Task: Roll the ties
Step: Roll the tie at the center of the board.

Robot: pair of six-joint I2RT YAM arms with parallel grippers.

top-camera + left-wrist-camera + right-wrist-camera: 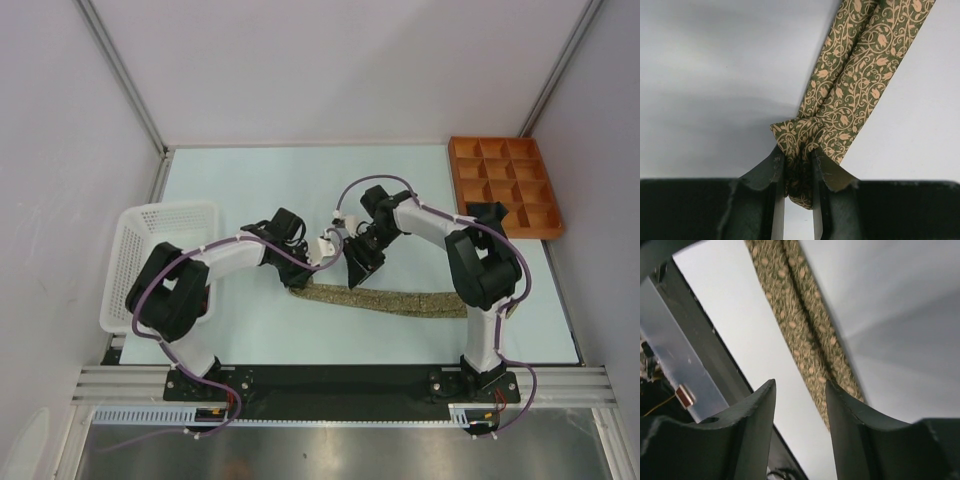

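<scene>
Top external view shows the olive-tan tie [400, 300] lying flat close to the near edge of the surface [300, 180]. It stretches sideways from about the middle toward the right edge and ends beside the right arm's upright column. Both arms bend inward over its left end.

Left wrist view: the left pincer [799, 175] is clenched on the tie's end, with the cloth bunched and pinched between the dark fingers [765, 172]. From there the tie runs away as two strips side by side, green cloth printed with tan vines and flowers, resting on the pale surface.

Right wrist view: the right pincer [800, 410] is released, its fingers spread. The tie passes below it and is partly hidden behind one finger.

Farther back, a white mesh basket [165, 210] sits at the left edge. An orange compartment tray [505, 182] sits at the far right corner.
</scene>
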